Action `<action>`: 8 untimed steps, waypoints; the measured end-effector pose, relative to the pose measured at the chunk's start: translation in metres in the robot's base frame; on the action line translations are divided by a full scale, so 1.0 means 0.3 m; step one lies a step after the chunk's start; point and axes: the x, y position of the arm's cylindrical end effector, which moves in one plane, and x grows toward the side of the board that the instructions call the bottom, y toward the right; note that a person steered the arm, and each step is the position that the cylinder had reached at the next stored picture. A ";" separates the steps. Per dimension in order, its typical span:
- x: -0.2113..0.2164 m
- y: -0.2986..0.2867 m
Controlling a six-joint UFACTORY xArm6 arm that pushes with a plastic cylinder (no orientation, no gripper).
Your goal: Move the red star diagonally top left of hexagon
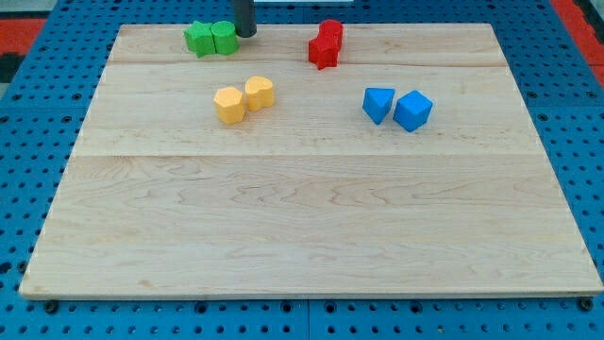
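The red star [322, 52] lies near the view's top, right of centre, touching a second red block [331, 33] just above it. Two yellow blocks sit left of centre: a yellow hexagon [228, 104] and a rounder yellow block [260, 92] touching it on its right. My tip [245, 34] is at the view's top, touching the right side of the green blocks, well left of the red star and above the yellow pair.
Two green blocks [211, 39] sit together at the top left of the wooden board [302, 227]. Two blue blocks [378, 103] [412, 110] sit side by side right of centre. A blue pegboard surrounds the board.
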 end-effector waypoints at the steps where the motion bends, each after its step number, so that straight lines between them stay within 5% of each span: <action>1: 0.000 0.020; 4: -0.007 0.488; 8: 0.209 0.459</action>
